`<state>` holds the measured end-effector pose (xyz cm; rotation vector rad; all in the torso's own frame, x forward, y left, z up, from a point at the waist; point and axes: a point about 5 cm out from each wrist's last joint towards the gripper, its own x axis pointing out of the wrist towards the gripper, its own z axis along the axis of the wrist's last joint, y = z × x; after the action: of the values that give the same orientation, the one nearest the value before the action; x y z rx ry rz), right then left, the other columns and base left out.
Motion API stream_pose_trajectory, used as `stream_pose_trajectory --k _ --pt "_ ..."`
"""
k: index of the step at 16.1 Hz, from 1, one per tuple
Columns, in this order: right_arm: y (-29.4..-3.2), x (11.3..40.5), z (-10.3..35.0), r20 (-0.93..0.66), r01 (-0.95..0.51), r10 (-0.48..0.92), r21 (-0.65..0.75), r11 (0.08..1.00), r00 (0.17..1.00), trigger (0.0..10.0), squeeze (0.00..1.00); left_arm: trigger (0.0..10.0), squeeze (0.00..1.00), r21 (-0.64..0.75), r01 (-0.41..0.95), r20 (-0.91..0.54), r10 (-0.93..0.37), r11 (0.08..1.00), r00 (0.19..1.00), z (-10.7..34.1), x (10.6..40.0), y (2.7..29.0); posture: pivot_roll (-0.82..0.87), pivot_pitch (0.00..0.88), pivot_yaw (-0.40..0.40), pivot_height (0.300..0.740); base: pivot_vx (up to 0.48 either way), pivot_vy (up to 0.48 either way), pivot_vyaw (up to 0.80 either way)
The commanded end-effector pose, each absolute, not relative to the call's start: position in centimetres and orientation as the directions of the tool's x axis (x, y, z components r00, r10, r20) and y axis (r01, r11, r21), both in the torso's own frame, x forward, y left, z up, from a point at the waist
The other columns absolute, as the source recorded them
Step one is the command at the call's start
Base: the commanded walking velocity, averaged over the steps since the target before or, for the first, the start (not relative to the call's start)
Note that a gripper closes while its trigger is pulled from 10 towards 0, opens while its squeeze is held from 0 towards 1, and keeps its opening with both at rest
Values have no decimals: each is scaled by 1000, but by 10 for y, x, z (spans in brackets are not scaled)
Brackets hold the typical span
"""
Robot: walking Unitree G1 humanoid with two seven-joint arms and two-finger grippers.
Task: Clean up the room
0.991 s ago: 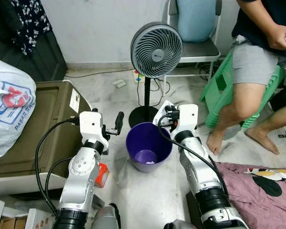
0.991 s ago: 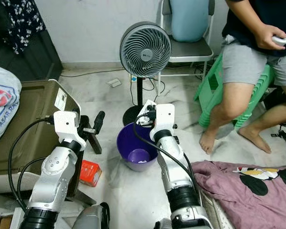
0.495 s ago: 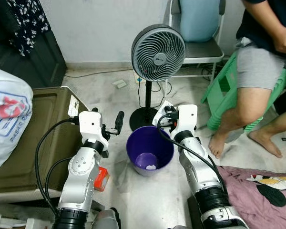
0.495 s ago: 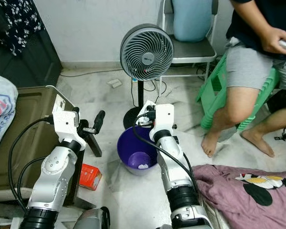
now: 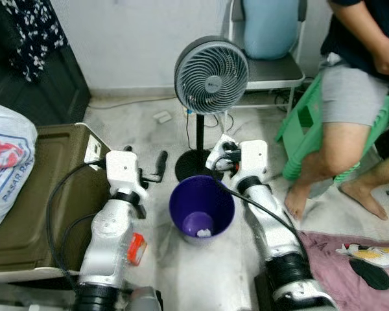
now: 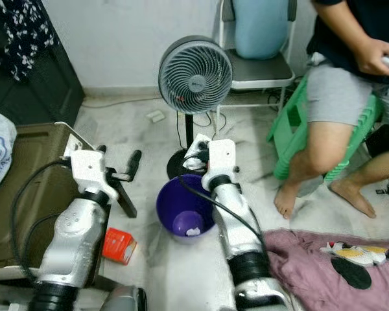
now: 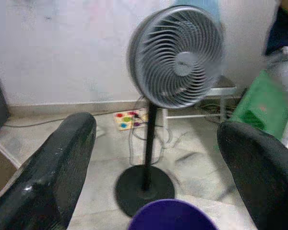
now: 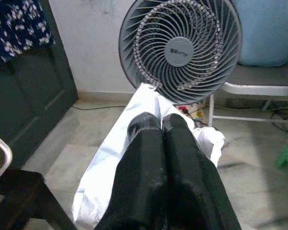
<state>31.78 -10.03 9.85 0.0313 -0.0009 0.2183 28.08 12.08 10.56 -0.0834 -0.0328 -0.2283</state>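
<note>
Right claw: right claw (image 8: 156, 125) has its two black fingers pressed together on a white plastic sheet (image 8: 110, 163), pinching it. In the head views the claw sits just above the far rim of the bin, in front of the fan's base.
White plastic sheet: crumpled, hanging from the pinch on both sides of the fingers; a white edge also shows at the claw's tip in the left eye view (image 5: 215, 155).
Left claw: left claw (image 7: 156, 158) is spread wide, nothing between the fingers. It is raised to the left of the bin, pointing toward the fan.
Purple bin: purple bin (image 5: 201, 206) stands upright on the floor between the two arms. A small white scrap (image 5: 205, 231) lies at its bottom.
Fan: grey pedestal fan (image 5: 211, 76) stands just behind the bin, on a round black base.
Floor: pale marbled floor (image 6: 149, 259). A small red carton (image 6: 118, 245) lies beside the left arm.
Left side: olive-brown box (image 5: 26, 188) with a white printed bag (image 5: 6, 162) resting on it.
Right side: person (image 6: 350, 71) seated on a green stool (image 6: 292, 129), bare feet on the floor. Purple-pink cloth (image 6: 337, 265) lies near the right arm.
Back: metal chair (image 6: 256, 68) against the wall, holding a light blue item.
</note>
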Motion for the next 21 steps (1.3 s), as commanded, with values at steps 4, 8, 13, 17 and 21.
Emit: stream_pose_trajectory --k 4,8,13,17,21 --pt "-94 319 99 6 -231 231 26 973 973 10000 0 10000 0 -62 210 41 -208 976 977 106 281 128 90 61 7 740 417 0 0" --pt "-93 319 98 4 -231 231 23 973 973 10000 0 10000 0 -62 211 42 -209 975 977 106 282 128 92 64 7 740 456 0 0" --pt "-92 320 96 -1 -233 233 20 972 973 10000 0 10000 0 -34 166 40 -164 986 986 106 283 133 101 57 7 740 82 0 0" --pt "-91 322 89 -41 -216 216 10 976 976 10000 0 10000 0 40 114 59 -116 993 992 109 282 148 114 57 0 740 0 0 0" --pt "-87 324 86 -68 -220 217 -33 975 974 10000 0 10000 0 55 98 49 -101 994 994 107 277 158 137 61 -17 740 0 0 400"
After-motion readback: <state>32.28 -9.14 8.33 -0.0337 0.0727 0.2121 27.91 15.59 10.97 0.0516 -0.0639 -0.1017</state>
